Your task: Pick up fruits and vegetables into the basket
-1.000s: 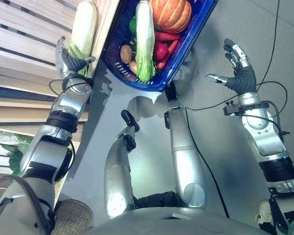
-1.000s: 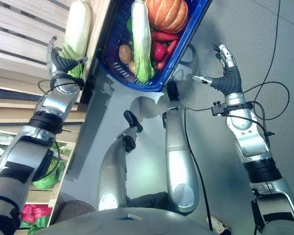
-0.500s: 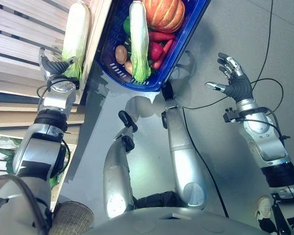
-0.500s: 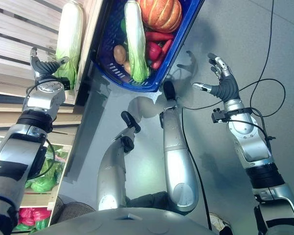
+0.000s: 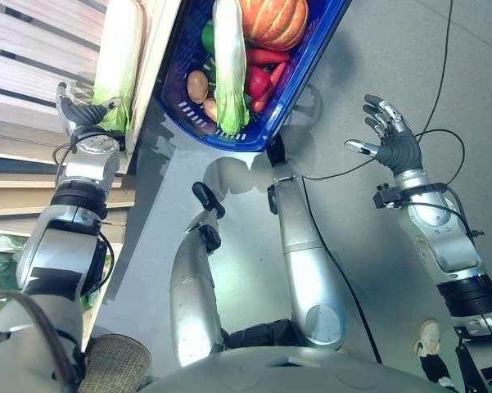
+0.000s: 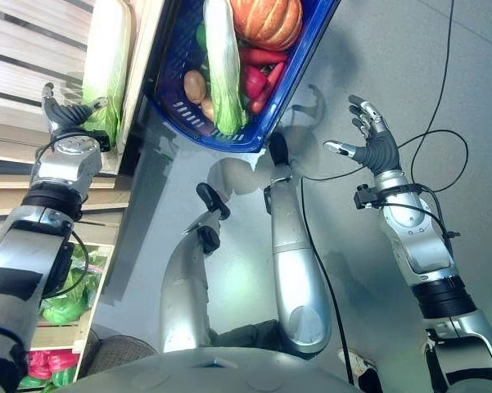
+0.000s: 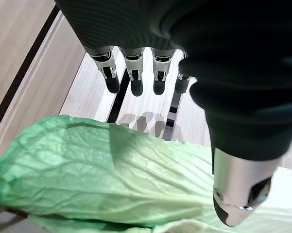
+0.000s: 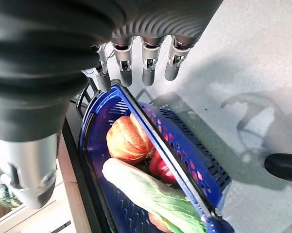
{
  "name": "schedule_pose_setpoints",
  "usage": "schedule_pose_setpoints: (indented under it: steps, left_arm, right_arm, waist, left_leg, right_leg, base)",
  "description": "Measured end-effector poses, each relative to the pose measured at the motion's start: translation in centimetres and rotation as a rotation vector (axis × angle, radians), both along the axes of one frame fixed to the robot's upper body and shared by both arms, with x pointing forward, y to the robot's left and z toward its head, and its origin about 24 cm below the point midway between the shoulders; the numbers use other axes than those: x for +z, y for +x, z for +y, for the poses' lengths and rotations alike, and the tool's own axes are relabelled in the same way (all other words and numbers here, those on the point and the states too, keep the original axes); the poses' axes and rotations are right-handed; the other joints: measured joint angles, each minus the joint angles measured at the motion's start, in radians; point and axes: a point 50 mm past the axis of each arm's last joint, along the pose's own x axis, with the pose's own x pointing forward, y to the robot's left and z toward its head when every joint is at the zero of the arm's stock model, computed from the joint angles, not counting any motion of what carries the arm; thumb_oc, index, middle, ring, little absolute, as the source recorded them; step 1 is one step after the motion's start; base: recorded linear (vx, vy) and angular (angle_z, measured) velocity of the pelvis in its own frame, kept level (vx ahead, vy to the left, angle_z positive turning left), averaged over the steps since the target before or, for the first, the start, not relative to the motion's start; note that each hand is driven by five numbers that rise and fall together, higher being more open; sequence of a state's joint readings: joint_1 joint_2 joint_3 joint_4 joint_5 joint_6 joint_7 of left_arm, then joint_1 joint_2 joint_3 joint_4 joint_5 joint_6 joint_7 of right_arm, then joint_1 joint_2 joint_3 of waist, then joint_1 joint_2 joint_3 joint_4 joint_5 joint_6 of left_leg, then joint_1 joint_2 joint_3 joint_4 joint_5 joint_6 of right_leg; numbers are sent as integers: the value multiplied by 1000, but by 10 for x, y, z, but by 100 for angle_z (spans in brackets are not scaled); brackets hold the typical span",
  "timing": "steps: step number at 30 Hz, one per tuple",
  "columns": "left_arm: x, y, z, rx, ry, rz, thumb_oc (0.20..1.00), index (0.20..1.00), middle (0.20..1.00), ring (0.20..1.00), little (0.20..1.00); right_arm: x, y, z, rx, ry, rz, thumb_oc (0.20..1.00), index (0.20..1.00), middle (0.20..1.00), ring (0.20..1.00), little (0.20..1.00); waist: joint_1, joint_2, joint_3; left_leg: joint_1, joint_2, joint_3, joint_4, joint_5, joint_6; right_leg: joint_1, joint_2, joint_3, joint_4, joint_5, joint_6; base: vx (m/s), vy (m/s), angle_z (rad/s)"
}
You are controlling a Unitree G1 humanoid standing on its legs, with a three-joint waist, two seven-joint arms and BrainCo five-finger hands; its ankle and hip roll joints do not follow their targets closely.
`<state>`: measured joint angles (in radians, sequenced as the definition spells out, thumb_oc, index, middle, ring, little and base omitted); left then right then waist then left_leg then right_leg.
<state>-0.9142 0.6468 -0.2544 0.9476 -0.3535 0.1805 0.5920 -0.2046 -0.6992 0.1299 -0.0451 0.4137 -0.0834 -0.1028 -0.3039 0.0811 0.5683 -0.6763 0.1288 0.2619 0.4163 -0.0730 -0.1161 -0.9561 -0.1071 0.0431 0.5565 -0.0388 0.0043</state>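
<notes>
Slatted wood shelf (image 5: 33, 57): leafy cabbage (image 5: 115, 61), left hand (image 5: 82, 115) prob. touching.

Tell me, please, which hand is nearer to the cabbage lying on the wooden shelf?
The left hand: it sits open at the leafy end of the cabbage. The right hand hangs open over the floor, beyond the blue basket.

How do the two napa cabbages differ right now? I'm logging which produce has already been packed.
The cabbage in the blue basket lies among the pumpkin, red peppers and potato, with no hand near it. The cabbage on the wooden shelf lies alone outside the blue basket, and the left hand sits open at its leafy end, not gripping it. The right hand hangs open over the floor. Both are long, pale, with green leaf tips.
</notes>
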Motion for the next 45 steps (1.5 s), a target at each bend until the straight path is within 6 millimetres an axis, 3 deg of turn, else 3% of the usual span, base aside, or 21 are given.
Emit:
schedule_pose_setpoints:
  steps: [15,26,42,43,45]
  left_arm:
    - [14,10,2,-61,75,120,1000,1000,1000,1000,1000]
    - [18,7,17,-95,99,221,1000,1000,1000,1000,1000]
    - [24,5,26,-55,77,222,1000,1000,1000,1000,1000]
    - [25,5,26,-54,79,221,903,903,903,903,903]
    - [24,5,26,-56,78,224,542,542,542,542,542]
  right_arm:
    - [-11,1,7,32,48,70,1000,1000,1000,1000,1000]
    - [-17,3,2,25,62,99,1000,1000,1000,1000,1000]
    - [-21,9,0,23,126,118,1000,1000,1000,1000,1000]
    - [-23,9,0,25,129,125,1000,1000,1000,1000,1000]
    - [-26,9,0,22,129,137,1000,1000,1000,1000,1000]
  waist:
    - [-37,-3,-1]
    - [-45,-3,-1]
    - [-43,-6,-7]
    - [-42,-7,-18]
    - [-39,-8,-31]
  left_leg:
    - [-19,20,10,2,-12,-9]
    - [-15,19,41,-6,-14,-7]
    - [-59,28,32,-2,-7,-15]
    - [-70,28,31,0,-7,-15]
    - [-83,28,29,1,-6,-15]
  right_leg:
    - [-19,17,5,-15,9,-9]
    - [-35,22,28,-18,7,-4]
    - [-80,33,27,-5,10,-7]
    - [-92,33,28,-4,10,-7]
    - [-104,34,27,0,10,-7]
  base:
    - [6,14,-4]
    - [10,31,-5]
    - [-1,-2,0]
    - [0,0,0]
    - [-5,-6,2]
